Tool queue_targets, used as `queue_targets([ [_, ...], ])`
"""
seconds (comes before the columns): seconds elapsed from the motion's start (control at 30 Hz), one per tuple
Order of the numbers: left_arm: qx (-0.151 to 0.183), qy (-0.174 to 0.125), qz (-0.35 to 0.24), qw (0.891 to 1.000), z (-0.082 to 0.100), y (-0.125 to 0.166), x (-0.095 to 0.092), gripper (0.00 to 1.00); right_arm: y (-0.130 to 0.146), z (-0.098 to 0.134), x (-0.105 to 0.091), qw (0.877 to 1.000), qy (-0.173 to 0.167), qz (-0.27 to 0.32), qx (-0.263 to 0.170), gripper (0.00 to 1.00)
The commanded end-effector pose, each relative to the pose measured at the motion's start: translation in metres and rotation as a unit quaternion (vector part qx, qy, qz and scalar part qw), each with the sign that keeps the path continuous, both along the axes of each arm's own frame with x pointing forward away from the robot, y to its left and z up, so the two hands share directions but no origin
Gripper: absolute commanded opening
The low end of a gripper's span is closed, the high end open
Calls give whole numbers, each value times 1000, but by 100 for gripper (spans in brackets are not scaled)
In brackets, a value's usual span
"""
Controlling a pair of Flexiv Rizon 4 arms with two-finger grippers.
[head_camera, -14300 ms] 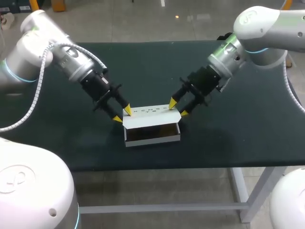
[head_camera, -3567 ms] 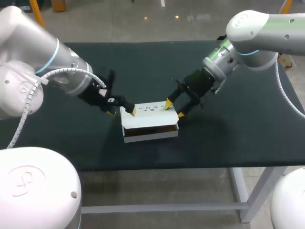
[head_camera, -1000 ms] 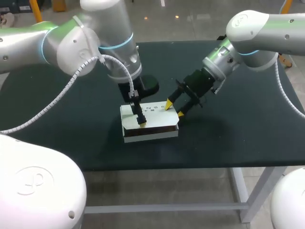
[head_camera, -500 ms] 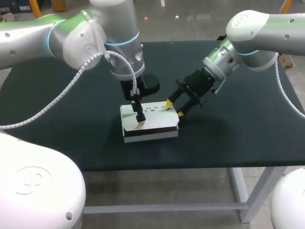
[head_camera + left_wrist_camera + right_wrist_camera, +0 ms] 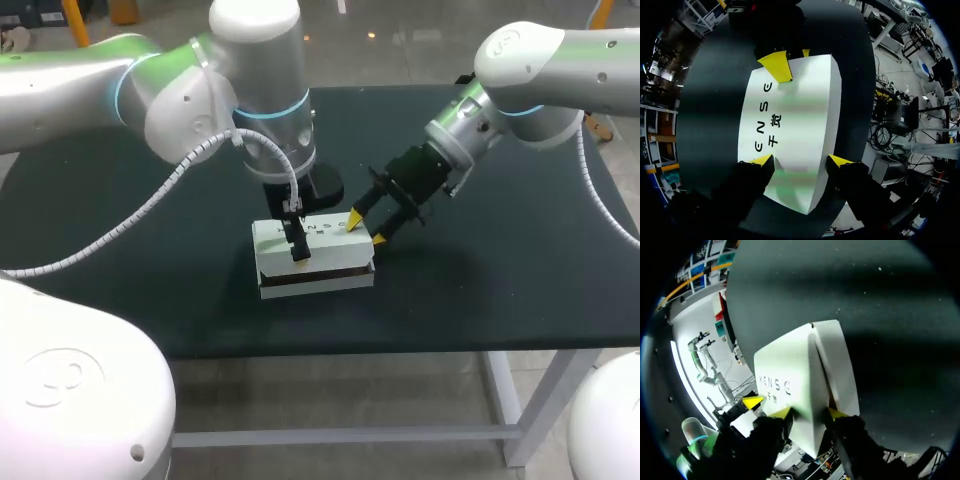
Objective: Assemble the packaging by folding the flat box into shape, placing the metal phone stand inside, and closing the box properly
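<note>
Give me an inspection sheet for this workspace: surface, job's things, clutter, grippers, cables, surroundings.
Surface: dark table, flat.
Job's things: white box near the front middle, lid lowered, a dark gap showing along the front; phone stand not visible.
Clutter: nothing seen.
Grippers: left gripper open, over the lid; right gripper at the box's right end, grip unclear.
Cables: grey hose looping off the left arm above the table.
Surroundings: grey floor, lab equipment.

The left arm (image 5: 200,90) and right arm (image 5: 540,55) are glossy white with cyan joint rings; a ribbed white cable (image 5: 155,190) trails the left. Left tool (image 5: 800,161) and right tool (image 5: 366,228) are black, yellow-tipped.
</note>
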State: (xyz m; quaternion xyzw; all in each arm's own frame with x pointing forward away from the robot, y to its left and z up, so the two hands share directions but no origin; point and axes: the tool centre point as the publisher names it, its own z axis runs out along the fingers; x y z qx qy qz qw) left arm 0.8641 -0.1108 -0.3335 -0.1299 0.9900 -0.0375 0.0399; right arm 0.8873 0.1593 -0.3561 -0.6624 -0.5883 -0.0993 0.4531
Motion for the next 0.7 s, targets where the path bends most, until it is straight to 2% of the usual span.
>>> queue_targets([
  [0.03,2,-34,7,999,-3,-1,-6,69,1,-1,-1,1000,0,0,0,46],
  [0.23,9,-86,25,996,-7,-1,-4,74,1,-1,-1,1000,0,0,0,46],
  [0.33,8,-100,31,994,-9,0,-3,75,1,-1,-1,1000,0,0,0,46],
  [0.53,20,-123,40,991,-13,-1,3,63,1,-1,-1,1000,0,0,0,46],
  [0.57,24,-128,43,991,-13,-1,4,60,1,-1,-1,1000,0,0,0,46],
  [0.63,21,-129,39,991,-13,-1,4,48,1,-1,-1,1000,0,0,0,46],
  [0.7,24,-135,39,990,-13,-2,5,45,1,-1,-1,1000,0,0,0,46],
])
